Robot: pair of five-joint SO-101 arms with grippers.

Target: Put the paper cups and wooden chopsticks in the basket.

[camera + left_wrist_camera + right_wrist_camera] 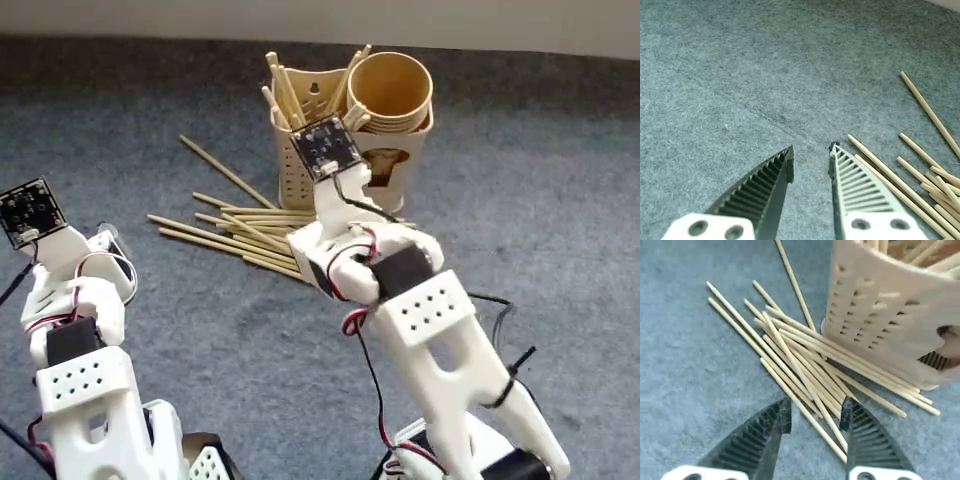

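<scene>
While my right gripper (816, 407) hangs open over the near ends of the loose chopsticks (805, 365), my left gripper (811, 150) sits open too, sticks at its 3 o'clock. Basket (890, 315) stands past the pile at 12 o'clock, paper cups (390, 95) stacked inside.

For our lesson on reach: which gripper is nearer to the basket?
Right. The right gripper is over the loose chopsticks beside the basket; the left gripper is farther off, over carpet at the pile's other end.
</scene>
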